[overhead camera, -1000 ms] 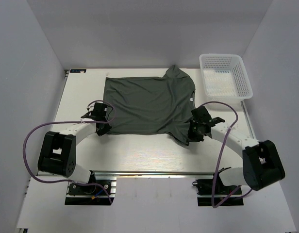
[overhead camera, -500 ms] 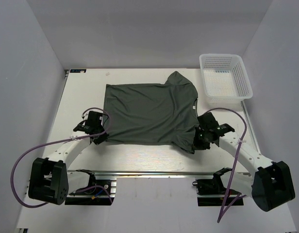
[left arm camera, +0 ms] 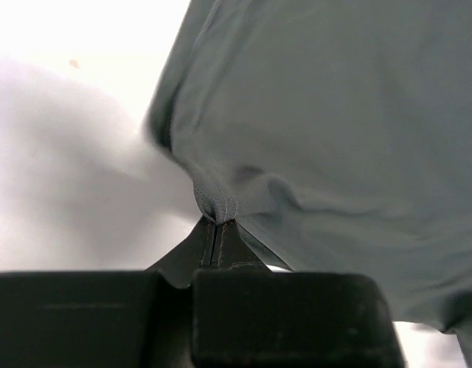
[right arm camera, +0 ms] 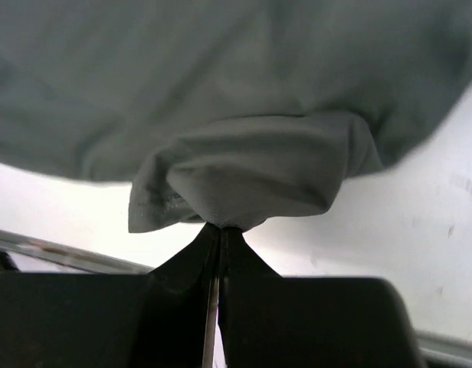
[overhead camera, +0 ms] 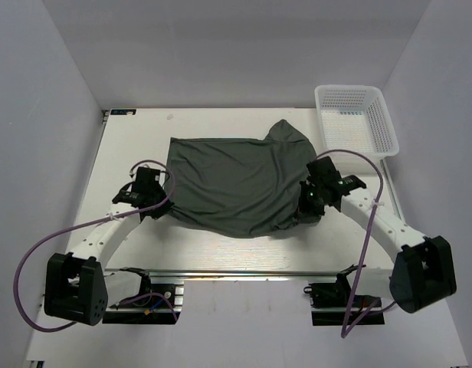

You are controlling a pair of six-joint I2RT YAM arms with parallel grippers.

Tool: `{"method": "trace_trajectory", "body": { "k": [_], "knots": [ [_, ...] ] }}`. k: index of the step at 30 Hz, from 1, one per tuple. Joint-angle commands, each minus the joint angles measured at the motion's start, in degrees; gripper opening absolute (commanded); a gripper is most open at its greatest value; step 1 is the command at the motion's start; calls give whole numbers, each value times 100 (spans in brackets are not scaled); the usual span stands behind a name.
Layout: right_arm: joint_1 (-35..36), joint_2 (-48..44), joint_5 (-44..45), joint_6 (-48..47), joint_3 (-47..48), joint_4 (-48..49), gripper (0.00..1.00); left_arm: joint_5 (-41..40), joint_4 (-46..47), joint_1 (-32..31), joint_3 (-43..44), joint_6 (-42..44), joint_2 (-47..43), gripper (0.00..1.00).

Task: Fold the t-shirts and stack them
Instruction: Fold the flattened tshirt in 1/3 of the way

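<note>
One dark grey-green t-shirt (overhead camera: 236, 184) lies across the middle of the table, its near edge raised off the surface. My left gripper (overhead camera: 158, 205) is shut on the shirt's near left corner, and the left wrist view shows the hem (left arm camera: 214, 205) pinched between the closed fingers. My right gripper (overhead camera: 306, 207) is shut on the near right part, where a bunched fold of the cloth (right arm camera: 244, 180) hangs from the closed fingertips. The cloth sags between the two grips. The far sleeve (overhead camera: 288, 132) rests on the table.
A white plastic mesh basket (overhead camera: 355, 119) stands at the back right corner. Purple cables loop from both arms. Grey walls close in the table on the left, back and right. A metal rail (overhead camera: 236, 272) runs along the near edge.
Both grippers have lifted the shirt's near edge. The cloth, flat before, now sags between them and the right side has bunched up.
</note>
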Motion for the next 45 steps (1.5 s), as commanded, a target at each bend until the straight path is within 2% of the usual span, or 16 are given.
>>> {"method": "trace_trajectory", "body": {
  "k": [1,9,13,22,30,31,32,33,34,35,36,38,39,40,45],
  "knots": [
    [-24,481,202,-175,710,95,0,15,100,41,549,34,154,0],
    [-304,1615,414,-25,2064,-46,0,-530,-146,102,1771,87,1261,0],
    [-515,1940,1027,133,2424,-82,0,-663,-16,225,2053,87,1683,0],
    [-946,2705,818,-183,3259,24,0,-364,328,462,2914,341,2826,0],
    [-1095,3591,511,-921,3884,332,0,-312,276,568,3767,552,3749,2],
    [-1122,3689,546,-983,4041,314,0,-311,276,620,3855,552,3924,6],
    [-1131,3777,537,-1001,4251,288,5,-311,276,621,4021,552,4012,16],
    [-1166,3882,537,-1097,4340,288,16,-259,215,621,4110,613,4092,36],
    [-1192,4135,572,-1132,4559,218,26,-258,214,621,4319,614,4171,47],
    [-1227,4234,624,-1133,4840,157,44,-258,136,682,4461,684,4302,61],
    [-1236,4348,642,-1237,5095,8,49,-258,-39,682,4610,684,4355,74],
    [-1236,4437,573,-1282,5368,-81,54,-381,-251,682,4953,746,4356,82],
    [-1219,4393,503,-1343,5344,-107,61,-451,-252,682,4954,798,4252,94],
    [-1219,4280,319,-1370,5317,-64,62,-452,-252,682,4859,798,4146,100],
    [-1166,3366,-393,-1449,3809,672,77,101,319,682,3945,992,3382,100]
  ]
}}
